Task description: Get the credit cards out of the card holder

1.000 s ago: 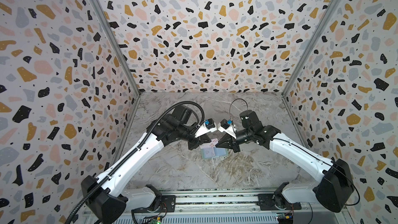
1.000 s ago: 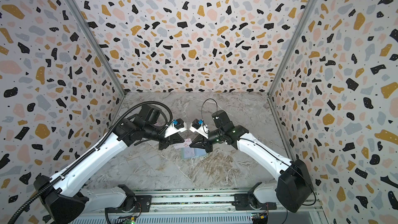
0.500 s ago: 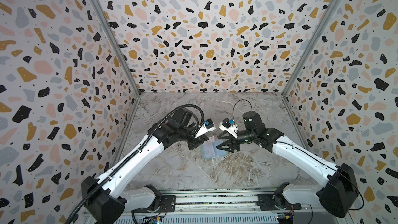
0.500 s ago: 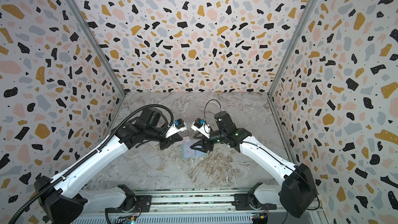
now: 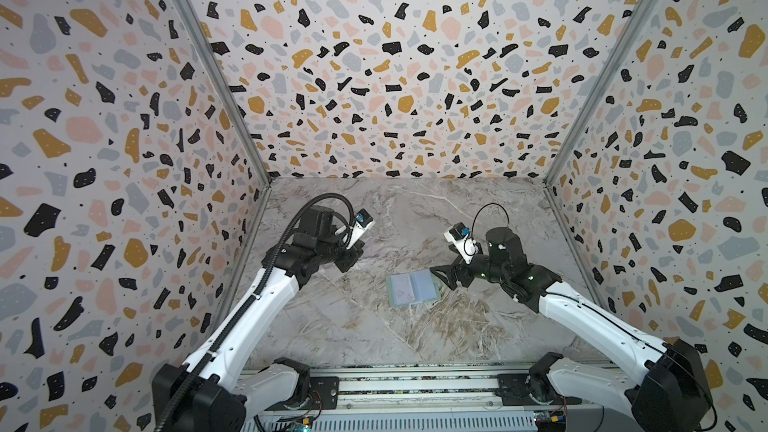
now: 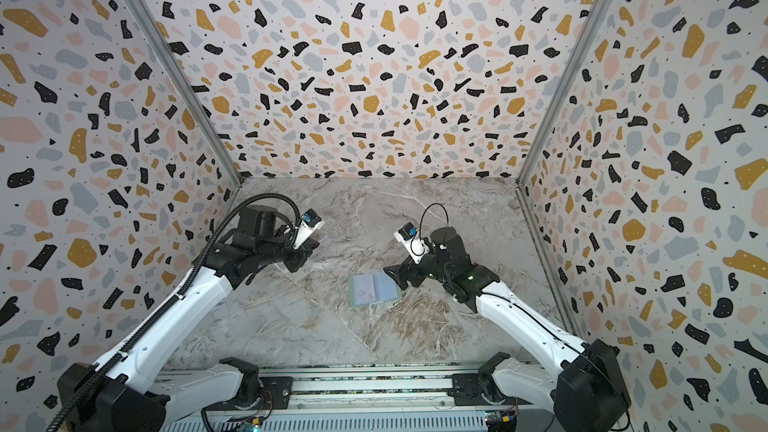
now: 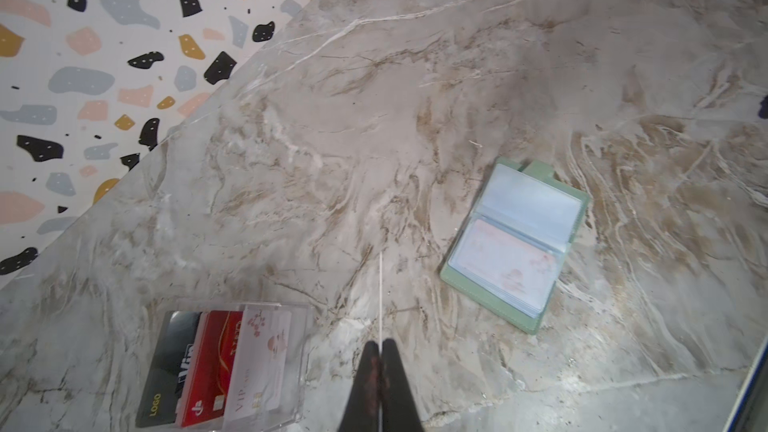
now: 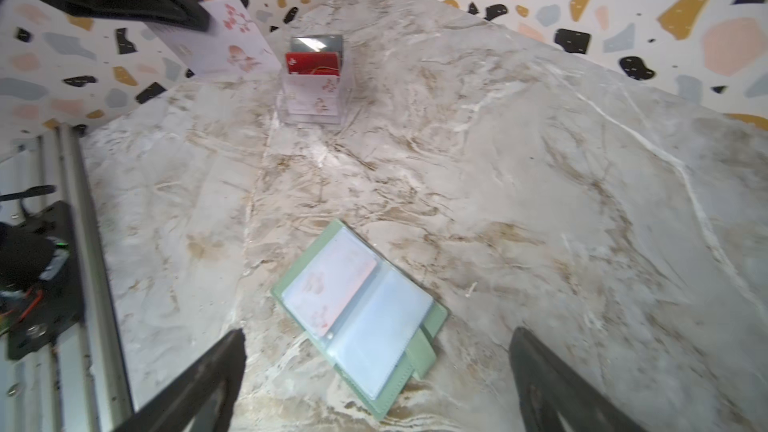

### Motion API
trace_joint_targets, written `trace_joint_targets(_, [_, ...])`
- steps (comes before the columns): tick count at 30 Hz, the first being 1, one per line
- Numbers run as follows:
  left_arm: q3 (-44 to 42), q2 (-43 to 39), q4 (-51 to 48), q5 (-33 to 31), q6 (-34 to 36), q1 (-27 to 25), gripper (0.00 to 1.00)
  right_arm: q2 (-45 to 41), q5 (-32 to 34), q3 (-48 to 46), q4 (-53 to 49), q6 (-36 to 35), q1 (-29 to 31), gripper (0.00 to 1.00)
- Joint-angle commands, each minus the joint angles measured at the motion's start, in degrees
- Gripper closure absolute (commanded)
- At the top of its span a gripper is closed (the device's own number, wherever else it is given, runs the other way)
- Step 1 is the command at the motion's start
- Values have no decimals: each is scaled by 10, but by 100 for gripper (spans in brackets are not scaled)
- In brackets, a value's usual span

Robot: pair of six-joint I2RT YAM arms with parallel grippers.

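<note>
One open card holder (image 7: 575,218), one sleeved card (image 7: 503,263); clear box (image 7: 304,359), three cards (image 7: 212,367); left gripper (image 7: 380,351) pinching one floral card (image 8: 232,39); right gripper (image 8: 378,340) spread.

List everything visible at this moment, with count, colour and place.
card holder: one, mint green, lying open on the table.
sleeved card: one, white-pink with flowers, inside a holder sleeve.
held card: one, white-pink with flowers, in the air, pinched at its edge.
clear box: one, transparent, on the table near a wall.
boxed cards: three, black, red, white-pink, standing in the clear box.
table: one, grey-brown marble.
walls: three, terrazzo pattern.
left pincer: shut on the held card.
right pincer: open, empty, beside the card holder.
</note>
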Motion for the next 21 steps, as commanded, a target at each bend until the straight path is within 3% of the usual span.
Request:
trace_joint_targets(1, [3, 21, 43, -14, -8, 26, 100, -4, 76, 1, 24, 27, -1, 1])
trace_joint_targets(9, [-11, 38, 104, -5, 80, 66, 100, -9, 141, 0, 36, 26, -1, 1])
trace_joint_targets(21, [40, 127, 53, 69, 201, 129, 100, -2, 209, 15, 42, -6, -1, 1])
